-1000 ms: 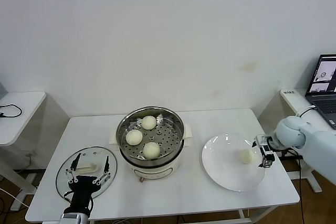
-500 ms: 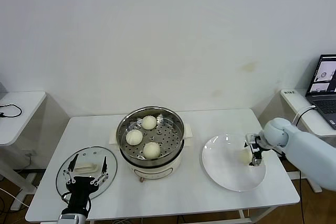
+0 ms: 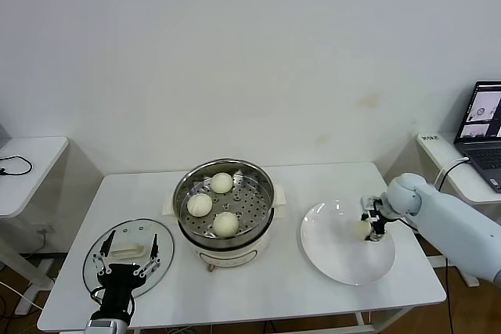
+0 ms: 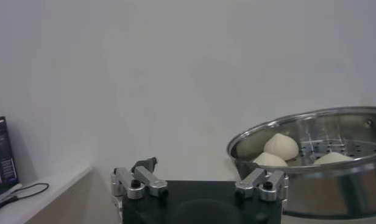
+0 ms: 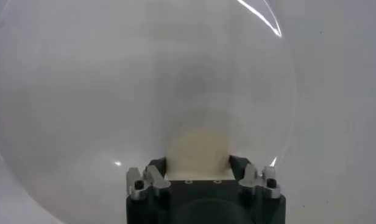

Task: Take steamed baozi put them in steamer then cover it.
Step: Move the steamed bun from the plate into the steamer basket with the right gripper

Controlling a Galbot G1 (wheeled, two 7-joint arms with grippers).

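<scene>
No readable labels. Right gripper (image 3: 369, 225) over flat white plate (image 3: 329, 260), fingers closing around small cream-white steamed bun (image 5: 197, 152). Left gripper (image 3: 125, 257) wide, empty, above clear glass lid (image 3: 153, 232).

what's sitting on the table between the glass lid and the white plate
In the head view, the steamer stands between the lid and the plate, with three baozi inside.

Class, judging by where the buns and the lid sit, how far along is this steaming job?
Done: three baozi lie in the steamer. In hand: the right gripper brackets the last bun on the white plate. Left: move it over, then fit the cover, lying beneath the left gripper.
</scene>
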